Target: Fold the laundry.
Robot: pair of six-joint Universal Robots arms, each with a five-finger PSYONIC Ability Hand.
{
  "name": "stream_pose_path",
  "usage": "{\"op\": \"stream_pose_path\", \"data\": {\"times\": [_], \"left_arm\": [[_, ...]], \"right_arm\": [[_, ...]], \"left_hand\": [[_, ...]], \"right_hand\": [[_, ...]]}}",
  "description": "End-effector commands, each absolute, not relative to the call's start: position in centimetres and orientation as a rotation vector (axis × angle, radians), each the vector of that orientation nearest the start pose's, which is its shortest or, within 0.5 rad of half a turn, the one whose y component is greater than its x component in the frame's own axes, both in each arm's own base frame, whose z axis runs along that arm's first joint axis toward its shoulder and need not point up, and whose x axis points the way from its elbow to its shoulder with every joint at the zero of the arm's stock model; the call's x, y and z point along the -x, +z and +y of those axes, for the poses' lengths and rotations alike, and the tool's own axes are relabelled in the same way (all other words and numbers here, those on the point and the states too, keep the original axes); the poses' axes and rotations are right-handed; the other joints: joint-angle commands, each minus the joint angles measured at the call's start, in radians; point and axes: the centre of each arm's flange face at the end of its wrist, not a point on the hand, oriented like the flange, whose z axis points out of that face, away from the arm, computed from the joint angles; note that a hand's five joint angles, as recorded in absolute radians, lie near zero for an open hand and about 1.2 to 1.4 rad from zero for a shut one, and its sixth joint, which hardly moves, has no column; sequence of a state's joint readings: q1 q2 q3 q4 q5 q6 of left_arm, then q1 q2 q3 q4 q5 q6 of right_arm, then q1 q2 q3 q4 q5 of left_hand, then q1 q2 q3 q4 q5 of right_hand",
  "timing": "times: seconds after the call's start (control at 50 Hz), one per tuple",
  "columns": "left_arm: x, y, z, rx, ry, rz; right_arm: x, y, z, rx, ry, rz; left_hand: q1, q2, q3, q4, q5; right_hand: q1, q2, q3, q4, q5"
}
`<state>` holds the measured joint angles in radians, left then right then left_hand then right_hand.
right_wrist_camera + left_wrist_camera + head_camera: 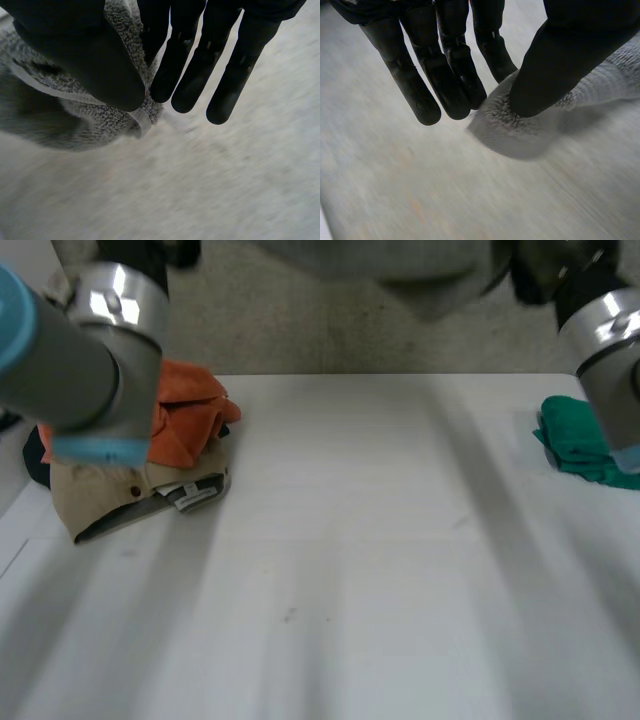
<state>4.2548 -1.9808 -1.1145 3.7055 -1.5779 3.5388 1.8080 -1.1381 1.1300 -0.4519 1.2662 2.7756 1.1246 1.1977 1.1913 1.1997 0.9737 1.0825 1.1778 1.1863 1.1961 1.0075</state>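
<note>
A grey towel (400, 268) is seen at the top centre of the head view, lifted clear of the bench (340, 570) and stretched between the two arms, so that its long axis runs left to right across the frame. In the left wrist view a corner of it is pinched between the thumb and the straight fingers of the left hand (445, 80). In the right wrist view its hemmed edge is clamped in the same way under the thumb of the right hand (90, 60). One end is thus held by each hand, and neither is nearer. The bare middle of the bench lies below the towel and is judged to be where it must be brought down. Most of the towel is cut off by the top edge of the head view, so its hang and full extent cannot be made out. An orange cloth (190, 415) on a beige garment (110, 495) lies at the left, partly hidden by the left arm (80, 360). A green cloth (575, 445) at the right edge is partly covered by the right arm (610, 350).
</note>
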Motion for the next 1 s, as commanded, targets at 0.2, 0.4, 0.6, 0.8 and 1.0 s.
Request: {"op": "stream_pose_path", "data": {"times": [0.2,0.4,0.6,0.8,1.0], "left_arm": [[29.1,17.6,-27.4,-0.991,-2.236,2.056],[28.2,19.5,-24.3,-1.057,-2.281,2.027],[27.7,21.3,-22.6,-1.076,-2.341,1.979],[27.6,21.5,-22.5,-1.075,-2.343,1.977],[27.6,21.5,-22.5,-1.075,-2.348,1.975]], "right_arm": [[-24.3,15.4,-32.9,1.434,-1.829,2.111],[-22.1,17.7,-31.6,1.451,-1.768,2.195],[-22.6,23.1,-31.8,1.483,-1.787,2.096],[-23.7,24.9,-32.7,1.525,-1.737,2.037],[-24.1,19.3,-34.5,1.506,-1.519,2.141]], "left_hand": [[0.272,0.199,0.205,0.197,0.248],[0.272,0.199,0.205,0.197,0.248],[0.272,0.199,0.205,0.197,0.248],[0.272,0.199,0.205,0.197,0.248],[0.272,0.199,0.205,0.197,0.248]], "right_hand": [[0.314,0.218,0.21,0.2,0.214],[-0.296,-0.391,-0.399,-0.409,-0.395],[-0.466,-0.561,-0.57,-0.58,-0.566],[-0.457,-0.553,-0.561,-0.571,-0.557],[-0.399,-0.494,-0.502,-0.512,-0.498]]}}
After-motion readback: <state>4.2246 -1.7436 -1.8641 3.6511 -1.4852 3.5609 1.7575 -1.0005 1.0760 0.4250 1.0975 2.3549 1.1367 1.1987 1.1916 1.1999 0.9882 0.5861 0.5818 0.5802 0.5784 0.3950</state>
